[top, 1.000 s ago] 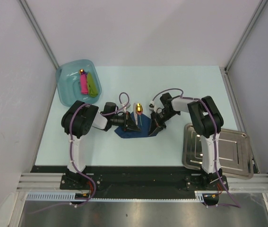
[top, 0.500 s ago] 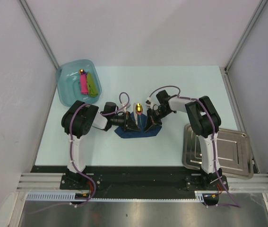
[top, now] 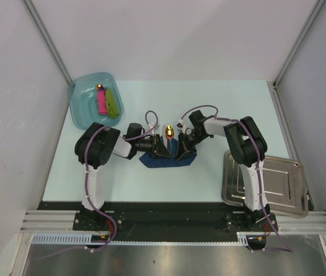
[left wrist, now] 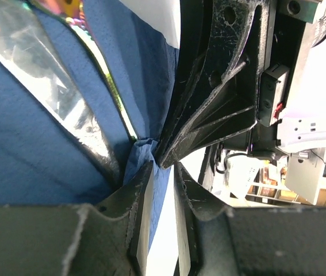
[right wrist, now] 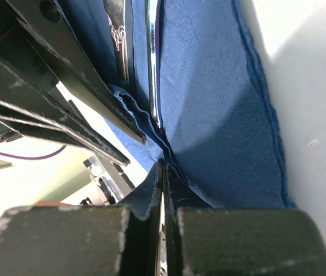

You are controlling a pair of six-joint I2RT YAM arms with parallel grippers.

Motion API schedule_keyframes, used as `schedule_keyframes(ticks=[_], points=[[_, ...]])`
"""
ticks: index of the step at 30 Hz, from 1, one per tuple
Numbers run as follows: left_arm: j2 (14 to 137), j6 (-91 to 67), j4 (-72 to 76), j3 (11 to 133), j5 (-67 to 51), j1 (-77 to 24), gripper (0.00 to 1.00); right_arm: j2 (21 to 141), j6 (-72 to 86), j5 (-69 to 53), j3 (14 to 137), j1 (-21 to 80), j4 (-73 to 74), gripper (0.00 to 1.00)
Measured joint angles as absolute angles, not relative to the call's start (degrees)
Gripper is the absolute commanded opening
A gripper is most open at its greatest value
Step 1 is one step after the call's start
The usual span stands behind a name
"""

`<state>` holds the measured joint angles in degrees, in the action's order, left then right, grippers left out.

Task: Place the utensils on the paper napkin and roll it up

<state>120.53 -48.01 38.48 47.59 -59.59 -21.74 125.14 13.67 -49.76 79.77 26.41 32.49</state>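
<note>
The dark navy paper napkin (top: 161, 161) lies at the table's middle with both grippers on it. The utensils (top: 169, 133) lie on it, their orange-gold ends sticking out at the far side. My right gripper (top: 181, 152) is shut on the napkin's near edge, lifted and folded over toward the utensils. In the right wrist view, my gripper (right wrist: 163, 167) pinches the blue sheet (right wrist: 214, 109) next to shiny handles (right wrist: 152, 69). My left gripper (top: 160, 150) meets it from the left. In the left wrist view, its jaws (left wrist: 164, 169) stand slightly apart with a napkin fold (left wrist: 30, 161) between them, beside a shiny handle (left wrist: 59, 92).
A pale teal tub (top: 82, 112) at the back left holds a pink stick (top: 101, 102), a lime-green stick (top: 112, 103) and a small gold piece. A steel tray (top: 272, 187) sits at the front right, beside the right arm's base.
My right gripper has moved slightly left at the napkin's folded near edge, toward the utensils and the left gripper. The left gripper has stayed almost in place.
</note>
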Motion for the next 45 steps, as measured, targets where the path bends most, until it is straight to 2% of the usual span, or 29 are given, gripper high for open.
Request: schedule_keyframes(ticks=[6,21,37,40,41,45], points=[[120.92,-50.0,40.51,47.77,-58.54,-22.81,0.25,125.16,13.96,-49.74,79.77,26.41,32.51,0.0],[123.87,-53.45,43.27,48.53,-58.17,-22.2,0.08,125.21,13.43,-49.74,80.03,26.22,33.08,0.0],[123.9,-52.62,41.23,49.19,-58.65,-22.11,0.06,121.14,6.37,-44.93,76.64,24.34,39.92,0.0],[123.9,-52.51,41.21,49.21,-58.7,-22.11,0.06,120.4,5.17,-43.79,76.34,23.86,41.23,0.08],[123.9,-52.51,41.21,49.21,-58.7,-22.11,0.06,120.11,4.82,-43.42,76.29,23.68,41.67,0.15],[123.9,-52.51,41.21,49.21,-58.72,-22.11,0.06,117.99,4.73,-42.81,75.48,21.39,41.95,0.27]])
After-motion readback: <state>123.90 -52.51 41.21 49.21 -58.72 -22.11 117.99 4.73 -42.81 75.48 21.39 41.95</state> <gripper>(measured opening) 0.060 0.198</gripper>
